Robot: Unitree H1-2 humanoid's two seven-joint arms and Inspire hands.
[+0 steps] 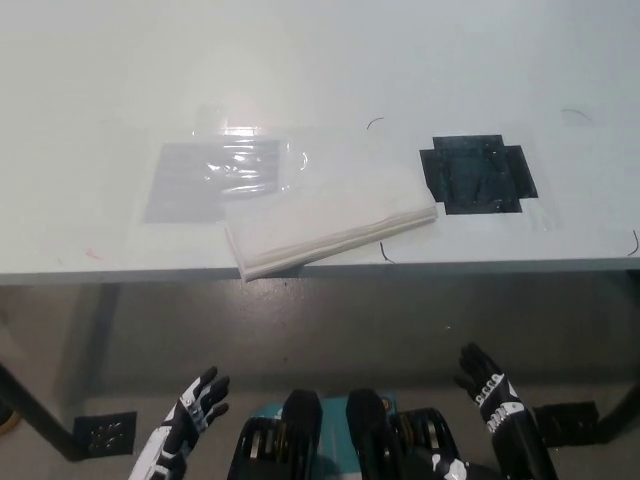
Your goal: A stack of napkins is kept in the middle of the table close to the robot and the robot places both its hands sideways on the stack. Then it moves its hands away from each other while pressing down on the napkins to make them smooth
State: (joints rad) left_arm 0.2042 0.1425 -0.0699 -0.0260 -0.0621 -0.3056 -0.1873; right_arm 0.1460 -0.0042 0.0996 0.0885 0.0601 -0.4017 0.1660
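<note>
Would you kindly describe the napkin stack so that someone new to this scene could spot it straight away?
Look at the white table and follow its near edge to the middle. The napkin stack lies there at a slant, a flat white rectangle. Unlike the clear plastic sheet on its left and the black taped patch on its right, it is opaque white with visibly layered edges.

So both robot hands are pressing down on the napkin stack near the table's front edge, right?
Not quite. The head view shows the napkin stack near the table's front edge, but the left hand and right hand hang below the table, touching nothing.
</note>
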